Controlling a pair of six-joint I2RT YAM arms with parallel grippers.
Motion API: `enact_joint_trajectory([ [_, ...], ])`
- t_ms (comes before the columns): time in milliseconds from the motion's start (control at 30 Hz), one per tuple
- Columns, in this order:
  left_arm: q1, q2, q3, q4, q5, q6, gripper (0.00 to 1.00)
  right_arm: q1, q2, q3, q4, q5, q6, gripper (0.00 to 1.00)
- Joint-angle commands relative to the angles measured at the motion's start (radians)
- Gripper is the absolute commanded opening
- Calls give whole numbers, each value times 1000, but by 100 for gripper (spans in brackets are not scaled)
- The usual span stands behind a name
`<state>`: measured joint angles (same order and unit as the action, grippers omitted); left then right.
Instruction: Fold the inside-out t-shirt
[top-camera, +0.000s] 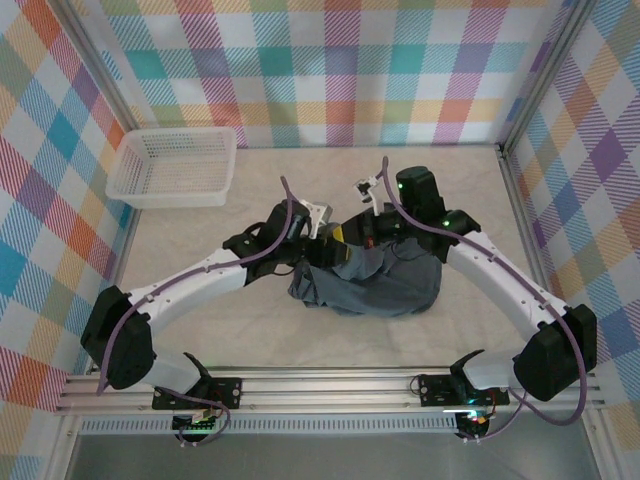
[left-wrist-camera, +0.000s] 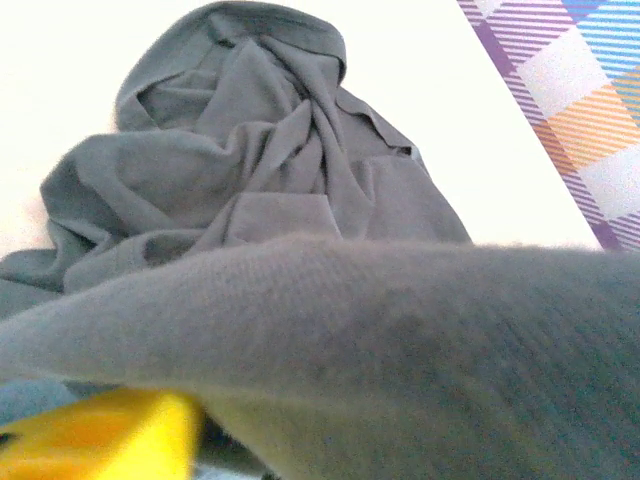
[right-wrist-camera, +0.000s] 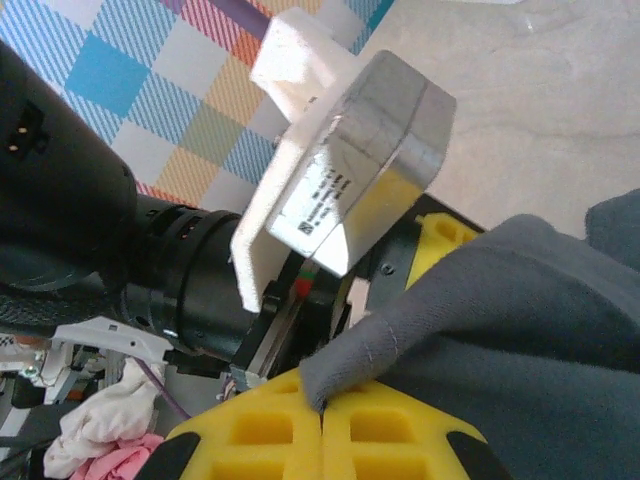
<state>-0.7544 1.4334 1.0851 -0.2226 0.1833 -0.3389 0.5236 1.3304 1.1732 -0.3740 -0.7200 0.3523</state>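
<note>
The t-shirt (top-camera: 385, 285) lay in a crumpled heap at the centre of the overhead view, on the table (top-camera: 200, 320), well apart from the basket (top-camera: 175, 165) in the upper left. At the bottom of its wrist view, the right claw (right-wrist-camera: 322, 410) was pinched together on a thin edge of the fabric. The left claw (top-camera: 332, 240) sat just beside it under a raised fold; its jaws were apart. The right claw's hold looked shallow, so a firm pull might slip the hem free and drop the fold back into the heap. With the claws this close, a sideways move could knock them together.
</note>
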Motion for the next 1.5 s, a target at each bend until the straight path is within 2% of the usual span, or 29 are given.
enact_joint_trajectory([
  [0,8,-18,47,-22,-48,0,22,-15,-15,30,-59,61,0,0],
  [33,17,-37,42,-25,-41,-17,7,-31,-17,31,-94,109,-5,0],
  [67,27,-62,33,-26,-25,-34,0,-54,-19,29,-125,148,-8,0],
  [167,48,-134,9,-32,61,-71,0,-113,-7,26,-216,237,-55,0],
  [300,63,-190,16,-98,182,-90,0,-122,44,28,-279,359,-203,0],
  [367,67,-193,26,-127,209,-94,0,-122,50,42,-289,412,-204,0],
  [400,68,-190,35,-146,209,-92,0,-121,41,52,-289,407,-199,7],
  [467,67,-183,41,-154,210,-94,0,-120,0,44,-259,377,-150,34],
  [533,69,-173,36,-130,208,-111,0,-118,-74,-14,-163,317,-23,53],
  [667,68,-131,53,-102,219,-129,0,-65,-178,-197,107,248,335,68],
  [700,68,-123,59,-100,217,-131,0,-29,-189,-230,139,268,407,75],
  [733,68,-118,63,-97,214,-135,0,1,-187,-240,135,293,434,81],
  [800,69,-118,65,-90,208,-141,0,48,-171,-246,126,321,443,84],
  [867,69,-118,65,-85,208,-143,0,72,-141,-246,124,332,460,82],
  [967,69,-122,69,-101,195,-140,0,78,-87,-238,106,333,513,60],
  [1000,70,-126,67,-107,187,-139,0,79,-73,-234,103,332,520,48],
  [1067,74,-140,60,-118,160,-140,0,79,-64,-220,79,347,507,19],
  [1100,78,-149,56,-128,141,-140,0,81,-74,-211,41,385,496,7],
  [1133,86,-158,51,-144,120,-138,0,79,-88,-207,7,426,485,0],
  [1200,116,-178,47,-195,82,-124,0,79,-121,-193,-76,521,446,0],
  [1267,188,-200,39,-250,78,-105,2,77,-164,-167,-199,671,380,0],
  [1300,224,-211,29,-258,87,-103,3,76,-178,-162,-217,704,356,0],
  [1367,290,-234,6,-259,120,-92,6,73,-209,-160,-201,696,271,0],
  [1467,319,-234,2,-246,212,-57,8,74,-213,-178,-98,543,225,0],
])
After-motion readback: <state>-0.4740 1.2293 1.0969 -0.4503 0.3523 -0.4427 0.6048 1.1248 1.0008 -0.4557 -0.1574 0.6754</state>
